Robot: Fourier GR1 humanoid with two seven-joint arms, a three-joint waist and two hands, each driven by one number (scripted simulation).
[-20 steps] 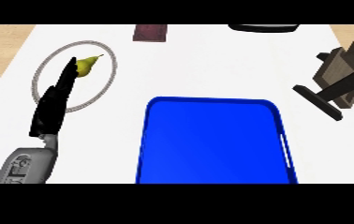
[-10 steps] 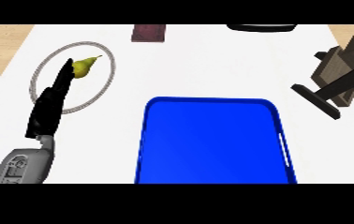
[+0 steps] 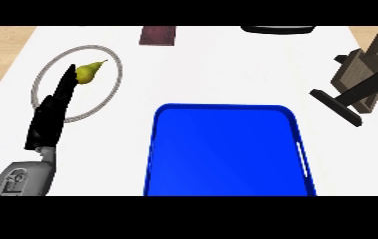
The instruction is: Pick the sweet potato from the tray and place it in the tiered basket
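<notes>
The left hand (image 3: 53,110) reaches up over the round wire basket (image 3: 44,73), with its fingers straight and let go. Their tips touch a small yellow-green fruit, shaped like a pear (image 3: 89,72), that lies inside the basket ring. The blue tray (image 3: 225,153) sits nearby. A wooden object with a dark frame stands at the right edge.

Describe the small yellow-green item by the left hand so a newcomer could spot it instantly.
Start at the blue tray, then look up-left to the grey wire ring on the white counter. Inside it, at the left hand's fingertips, lies the yellow-green pear-shaped item, the only brightly coloured thing there.
</notes>
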